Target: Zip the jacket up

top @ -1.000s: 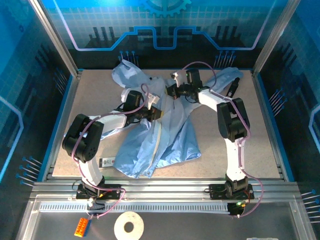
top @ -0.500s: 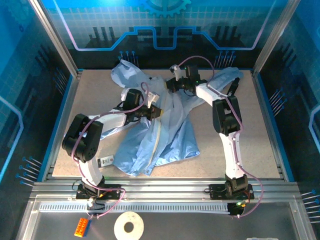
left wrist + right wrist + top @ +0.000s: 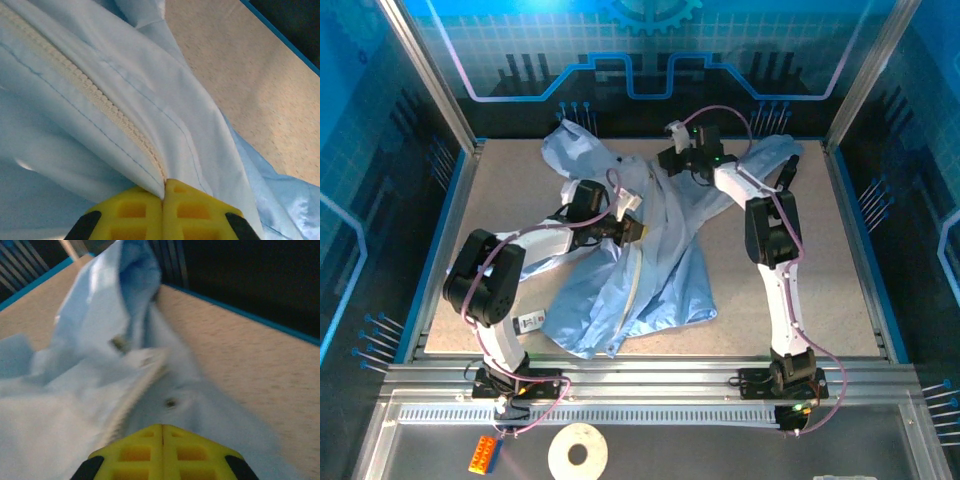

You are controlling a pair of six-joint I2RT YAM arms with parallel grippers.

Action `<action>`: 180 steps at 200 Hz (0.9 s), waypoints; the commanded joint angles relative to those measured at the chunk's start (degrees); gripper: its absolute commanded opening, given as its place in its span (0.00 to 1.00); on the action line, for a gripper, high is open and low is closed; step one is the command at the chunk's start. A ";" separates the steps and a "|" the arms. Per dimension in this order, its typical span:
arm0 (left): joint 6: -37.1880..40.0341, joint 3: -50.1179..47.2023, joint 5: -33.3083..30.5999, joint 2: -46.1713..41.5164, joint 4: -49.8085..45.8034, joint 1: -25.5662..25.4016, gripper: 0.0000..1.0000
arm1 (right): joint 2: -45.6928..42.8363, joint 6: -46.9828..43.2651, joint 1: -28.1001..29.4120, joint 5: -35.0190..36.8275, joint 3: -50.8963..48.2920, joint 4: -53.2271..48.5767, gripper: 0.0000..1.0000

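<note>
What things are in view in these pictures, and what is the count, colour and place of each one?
jacket: one, light blue, crumpled on the middle of the table, held by the left gripper.
zipper strip: one, pale whitish, down the jacket's front.
table: one, speckled beige, blue edging.
metal shelf: one, grey, along the near edge.
toy brick: one, orange, on the shelf's left part.
tape roll: one, white, on the shelf, right of the brick.
small item: one, black and white, on the table's near left part; too small to name.
left gripper: one, yellow fingertips, shut on the jacket at the zipper strip.
right gripper: one, yellow fingertips, shut on nothing, above the jacket's far part.
</note>
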 commanded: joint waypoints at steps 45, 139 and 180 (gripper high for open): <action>3.92 -0.48 3.35 -2.00 -4.17 -0.64 0.00 | -4.66 1.36 -3.46 -1.54 -4.95 4.22 0.00; -3.72 10.29 -10.20 1.30 -13.27 -0.43 0.49 | -17.51 8.93 0.39 -0.12 -27.55 9.78 0.26; -13.96 21.31 -18.20 7.61 -18.08 -1.06 0.53 | -16.48 10.04 2.07 0.39 -27.49 8.09 0.46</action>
